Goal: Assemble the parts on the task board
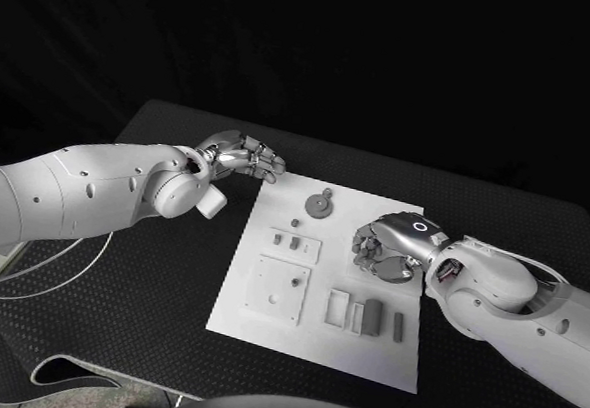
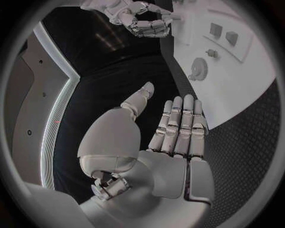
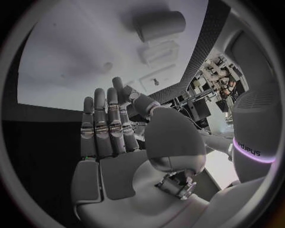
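Currently hovering: left hand off board at 10 o'clock, right hand above its 3 o'clock edge; left holding nothing, right fingers closed on a small part.

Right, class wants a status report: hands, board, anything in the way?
Left hand open, off the task board. Right hand closed on a small part, over the board's right side. Gear and other parts untouched. Nothing in the way.

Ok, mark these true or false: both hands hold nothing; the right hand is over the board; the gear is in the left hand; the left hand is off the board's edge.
1. Both hands hold nothing: false; the right hand holds a small part.
2. Right hand is over the board: true.
3. The gear is in the left hand: false; it lies on the board.
4. Left hand is off the board's edge: true, over the black table.
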Robot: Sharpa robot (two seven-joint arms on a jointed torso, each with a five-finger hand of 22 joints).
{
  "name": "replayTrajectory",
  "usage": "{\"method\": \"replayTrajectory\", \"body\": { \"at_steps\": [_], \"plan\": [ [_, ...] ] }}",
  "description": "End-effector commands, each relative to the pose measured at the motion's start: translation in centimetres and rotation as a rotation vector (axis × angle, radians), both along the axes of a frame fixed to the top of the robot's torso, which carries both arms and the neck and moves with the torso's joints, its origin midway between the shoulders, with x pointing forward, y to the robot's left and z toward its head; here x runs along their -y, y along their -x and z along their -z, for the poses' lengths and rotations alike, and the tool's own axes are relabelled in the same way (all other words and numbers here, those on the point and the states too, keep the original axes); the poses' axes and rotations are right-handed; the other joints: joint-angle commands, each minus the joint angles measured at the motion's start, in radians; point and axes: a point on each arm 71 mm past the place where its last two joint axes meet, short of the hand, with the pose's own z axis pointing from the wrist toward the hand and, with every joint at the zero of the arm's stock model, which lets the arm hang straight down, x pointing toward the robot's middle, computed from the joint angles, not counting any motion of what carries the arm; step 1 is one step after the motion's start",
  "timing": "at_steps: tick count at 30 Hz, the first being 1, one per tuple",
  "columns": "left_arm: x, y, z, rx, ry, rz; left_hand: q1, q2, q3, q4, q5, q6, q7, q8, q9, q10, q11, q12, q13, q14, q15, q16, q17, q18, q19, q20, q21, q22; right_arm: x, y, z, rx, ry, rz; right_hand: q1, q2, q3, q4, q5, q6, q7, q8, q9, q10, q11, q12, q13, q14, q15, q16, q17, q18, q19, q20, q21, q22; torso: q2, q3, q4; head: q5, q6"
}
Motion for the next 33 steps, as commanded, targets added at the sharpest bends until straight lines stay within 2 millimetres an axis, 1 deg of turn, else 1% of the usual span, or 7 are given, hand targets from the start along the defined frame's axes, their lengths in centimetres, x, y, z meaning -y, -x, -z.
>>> {"method": "replayTrajectory", "body": {
  "at_steps": [1, 5, 17, 21, 26, 29, 33],
  "plan": [
    [0.2, 0.0, -0.1, 0.005, 0.015, 0.013, -0.003, 0.009, -0.006, 0.000, -0.004, -0.004, 0.001, -0.001, -0.001, -0.004, -0.004, -0.002, -0.002, -0.001, 0.006, -0.006, 0.001, -0.007, -0.003, 0.004, 0.004, -0.001, -0.7, 0.2, -1.1, 0.030, -0.026, -0.009, 0.001, 0.004, -0.006, 0.001, 0.003, 0.007, 0.001, 0.005, 0.011, 0.007, -0.002, 0.002, 0.000, 0.008, -0.002, 0.005, 0.001, 0.012, 0.009, -0.001, 0.004, 0.023, 0.000, -0.0010, -0.0003, 0.002, 0.003],
    [0.3, 0.0, -0.1, 0.005, 0.015, 0.013, -0.003, 0.009, -0.006, 0.000, -0.004, -0.004, 0.001, -0.001, -0.001, -0.004, -0.004, -0.002, -0.002, -0.001, 0.006, -0.006, 0.001, -0.007, -0.003, 0.003, 0.005, -0.001, -1.8, 0.9, -2.0, 0.023, -0.057, -0.039, 0.002, 0.003, -0.007, 0.001, 0.003, 0.007, 0.001, 0.005, 0.011, 0.007, -0.002, 0.002, 0.001, 0.009, -0.002, 0.004, 0.002, 0.013, 0.010, -0.001, 0.004, 0.023, 0.000, 0.0007, 0.0010, 0.006, 0.002],
    [0.6, 0.0, -0.2, 0.005, 0.017, 0.017, -0.004, 0.009, -0.006, 0.000, -0.004, -0.004, 0.001, -0.001, -0.001, -0.004, -0.004, -0.002, -0.002, -0.001, 0.006, -0.007, 0.002, -0.007, -0.003, 0.003, 0.005, -0.002, -7.6, 2.9, -2.7, -0.022, -0.125, -0.173, 0.003, 0.007, -0.006, 0.001, 0.003, 0.005, 0.001, 0.004, 0.012, 0.007, -0.002, 0.000, 0.002, 0.008, -0.002, 0.003, 0.003, 0.013, 0.010, 0.000, 0.004, 0.023, 0.001, 0.0001, -0.0004, 0.020, 0.003],
    [0.9, 0.0, -0.2, 0.007, 0.019, 0.021, -0.003, 0.009, -0.006, 0.000, -0.004, -0.004, 0.001, -0.001, -0.001, -0.004, -0.005, -0.002, -0.002, -0.001, 0.006, -0.007, 0.003, -0.007, -0.003, 0.003, 0.005, -0.002, -9.5, 3.6, -1.8, -0.043, -0.125, -0.213, 0.003, 0.008, -0.006, 0.001, 0.003, 0.005, 0.001, 0.003, 0.012, 0.006, -0.002, -0.001, 0.002, 0.008, -0.002, 0.002, 0.003, 0.013, 0.010, 0.000, 0.003, 0.023, 0.000, -0.0002, 0.0016, 0.023, 0.005],
    [0.9, 0.0, -0.2, 0.005, 0.018, 0.020, -0.003, 0.009, -0.006, 0.000, -0.004, -0.004, 0.001, -0.001, -0.001, -0.004, -0.005, -0.002, -0.002, -0.001, 0.006, -0.007, 0.003, -0.007, -0.003, 0.003, 0.005, -0.003, -10.9, 4.4, -0.4, -0.076, -0.097, -0.238, 0.004, 0.010, -0.006, 0.001, 0.003, 0.004, 0.002, 0.003, 0.012, 0.005, -0.001, -0.002, 0.002, 0.008, -0.001, 0.001, 0.003, 0.013, 0.009, 0.000, 0.002, 0.022, -0.001, -0.0005, 0.0070, 0.031, -0.003],
    [0.9, 0.0, -0.1, 0.002, 0.016, 0.019, -0.003, 0.008, -0.006, 0.000, -0.004, -0.004, 0.001, -0.001, -0.001, -0.003, -0.005, -0.002, -0.002, -0.001, 0.006, -0.007, 0.003, -0.007, -0.003, 0.003, 0.005, -0.003, -11.3, 4.6, 0.3, -0.087, -0.082, -0.245, 0.004, 0.011, -0.006, 0.001, 0.003, 0.003, 0.002, 0.002, 0.012, 0.005, -0.001, -0.003, 0.002, 0.007, -0.001, 0.000, 0.003, 0.012, 0.009, 0.000, 0.002, 0.022, -0.001, -0.0019, 0.0099, 0.031, -0.004],
    [0.9, 0.0, -0.1, 0.001, 0.018, 0.019, -0.003, 0.008, -0.007, -0.001, -0.004, -0.003, 0.001, -0.001, -0.001, -0.003, -0.005, -0.001, -0.001, -0.001, 0.006, -0.008, 0.004, -0.007, -0.003, 0.003, 0.005, -0.003, -11.6, 4.9, 1.2, -0.098, -0.068, -0.254, 0.004, 0.011, -0.006, 0.001, 0.003, 0.002, 0.002, 0.002, 0.012, 0.004, -0.001, -0.003, 0.002, 0.007, -0.001, 0.000, 0.004, 0.012, 0.009, 0.000, 0.002, 0.022, 0.000, -0.0013, 0.0080, 0.035, -0.007]
  ]
}}
